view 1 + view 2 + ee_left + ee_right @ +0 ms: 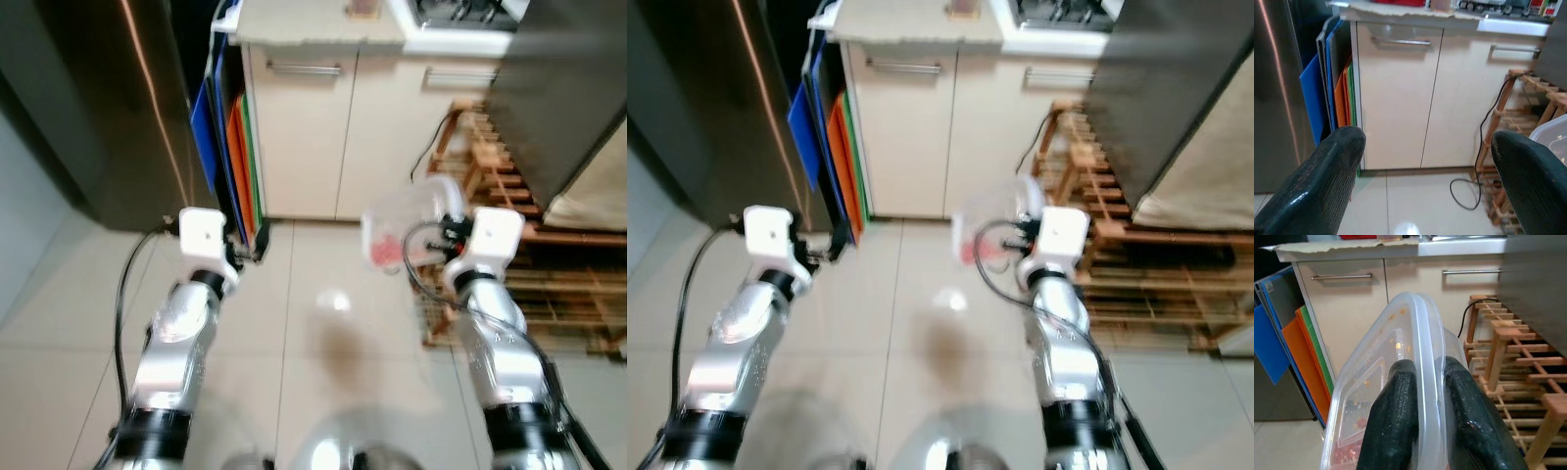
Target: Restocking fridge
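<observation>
Two grippers up in front of the robot, and only one is carrying: the right gripper (1422,382) has its black fingers pinched tight on the rim of a clear plastic food container (1396,382), held out on edge above the tiled floor (323,323) with reddish scraps of food visible through the lid. The left gripper (1425,161) is spread wide with nothing between its fingers, held out level beside the dark stainless fridge (108,108), which stands shut on the robot's left. Between the fridge and the cream cabinet (304,137) sit upright coloured boards (240,157), and a wooden rack (509,235) stands close on the right. My read is that this is the carry toward the fridge, with the door not yet opened. To do it well, the clamp on that thin rim needs to stay firm, since a container hanging on edge from one lip can swing or slip; turning left smoothly should keep it clear of the rack and the trailing black cable (426,162). The free left gripper looks best placed to take the door, though no handle can be made out.
</observation>
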You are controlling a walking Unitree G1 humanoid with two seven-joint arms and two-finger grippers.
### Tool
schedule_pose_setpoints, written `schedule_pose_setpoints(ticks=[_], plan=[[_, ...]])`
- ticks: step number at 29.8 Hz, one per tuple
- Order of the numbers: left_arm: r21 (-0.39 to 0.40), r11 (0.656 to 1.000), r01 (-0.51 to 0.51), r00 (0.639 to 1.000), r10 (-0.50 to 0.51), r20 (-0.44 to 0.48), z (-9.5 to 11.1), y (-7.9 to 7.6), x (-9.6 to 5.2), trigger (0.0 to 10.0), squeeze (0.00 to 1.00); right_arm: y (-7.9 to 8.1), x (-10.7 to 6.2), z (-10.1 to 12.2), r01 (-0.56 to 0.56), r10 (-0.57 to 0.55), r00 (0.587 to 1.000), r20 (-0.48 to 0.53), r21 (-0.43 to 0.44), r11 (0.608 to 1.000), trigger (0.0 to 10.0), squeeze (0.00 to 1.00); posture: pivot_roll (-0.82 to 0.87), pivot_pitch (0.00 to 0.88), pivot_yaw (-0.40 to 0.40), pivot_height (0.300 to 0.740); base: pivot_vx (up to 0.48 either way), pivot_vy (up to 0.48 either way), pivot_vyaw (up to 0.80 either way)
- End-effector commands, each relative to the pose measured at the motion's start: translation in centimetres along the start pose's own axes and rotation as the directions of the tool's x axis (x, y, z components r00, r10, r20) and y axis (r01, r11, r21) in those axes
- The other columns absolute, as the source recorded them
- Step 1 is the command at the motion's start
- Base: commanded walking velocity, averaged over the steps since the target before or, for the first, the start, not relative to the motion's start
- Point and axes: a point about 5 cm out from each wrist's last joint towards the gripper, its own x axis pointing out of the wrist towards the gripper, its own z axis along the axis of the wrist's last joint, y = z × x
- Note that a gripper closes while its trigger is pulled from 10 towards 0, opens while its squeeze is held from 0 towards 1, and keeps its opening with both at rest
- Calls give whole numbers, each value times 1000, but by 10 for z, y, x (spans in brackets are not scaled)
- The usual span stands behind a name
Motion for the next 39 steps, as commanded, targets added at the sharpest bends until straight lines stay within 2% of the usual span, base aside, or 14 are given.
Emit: schedule_pose_setpoints(ticks=[1,10,14,19,23,25,29,37,39], plan=[[0,1000,15,1000,-15,-13,-3,-6,3,10000,0,-8,1,3,17,-17,1000,18,-9,1000,0,0,-33,37,5,740,0,0,0],[-7,999,44,999,-44,6,4,-8,8,10000,0,-6,3,7,6,-5,999,41,-20,1000,0,0,-32,19,9,740,0,0,0],[-23,999,34,999,-34,-1,3,-6,12,10000,0,-3,3,5,3,-3,999,43,-14,1000,0,0,-31,14,20,740,0,480,0],[1,999,46,999,-46,4,4,-7,14,10000,0,-4,4,6,2,-2,999,54,-16,1000,0,0,-41,8,31,740,0,478,0],[37,998,57,998,-57,-1,3,-9,15,10000,0,-6,2,7,17,-16,998,62,-12,1000,0,0,-53,18,34,740,0,0,0],[28,998,62,998,-63,12,5,-10,15,10000,0,-6,2,7,13,-12,998,62,-15,1000,0,0,-52,18,34,740,0,0,0],[37,999,32,999,-33,31,7,-7,15,10000,0,-8,3,6,16,-15,998,62,-13,1000,0,0,-44,13,29,740,442,0,0],[28,999,27,999,-29,40,8,-4,16,10000,0,-5,13,18,2,-1,994,110,-5,1000,0,0,-30,11,22,740,454,0,0],[69,998,-16,999,13,48,9,1,15,10000,0,-7,15,19,3,-2,994,111,-5,1000,0,0,-26,12,20,740,459,0,0]])
